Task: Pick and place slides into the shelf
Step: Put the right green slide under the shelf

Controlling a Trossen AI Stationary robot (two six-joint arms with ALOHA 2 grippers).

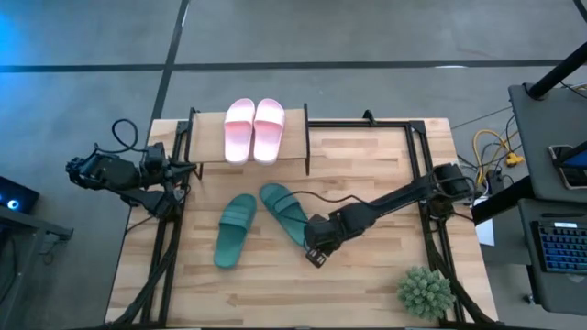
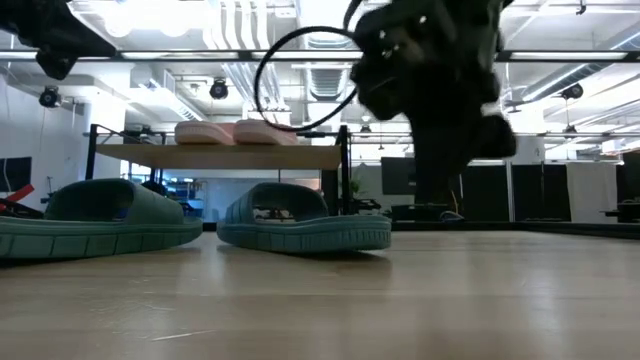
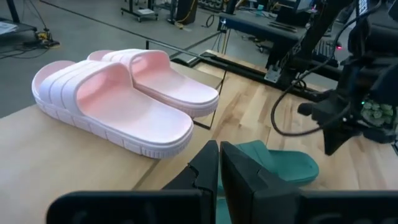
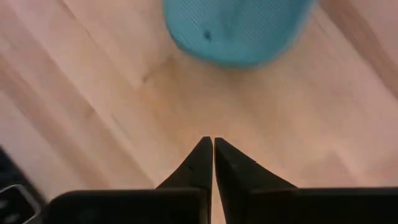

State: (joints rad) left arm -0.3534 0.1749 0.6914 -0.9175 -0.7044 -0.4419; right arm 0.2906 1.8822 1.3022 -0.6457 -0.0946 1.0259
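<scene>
Landmark: the shelf (image 1: 206, 139), at the far edge of the desk (image 1: 367, 284); all places below are given relative to it
Done: the two pink slides (image 1: 253, 128) lie side by side on the plank top of the shelf, touching each other; in the left wrist view they sit flat and reach the plank's front edge
Left: the two teal slides are not yet on the shelf; both rest on the desk in front of it
Teal slide one: the left teal slide (image 1: 235, 229) lies in front of the shelf, slightly turned, apart from the frame
Teal slide two: the right teal slide (image 1: 285, 212) lies beside the first, in front of the right end of the shelf, angled away from it
Right claw: the right claw (image 1: 315, 255) is in front of the shelf, just past the near end of the right teal slide; its fingers are pressed together and hold nothing; in its wrist view the tips hang above bare wood with the teal slide just ahead
Left claw: the left claw (image 3: 219, 163) waits at the left end of the shelf, fingers together, holding nothing
Progress: I judge the task about half done; two of four slides are placed
Next need: probably the right claw must spread its fingers before it can take the right teal slide; free room on the plank beside the pink pair looks narrow, so placement may need care
</scene>
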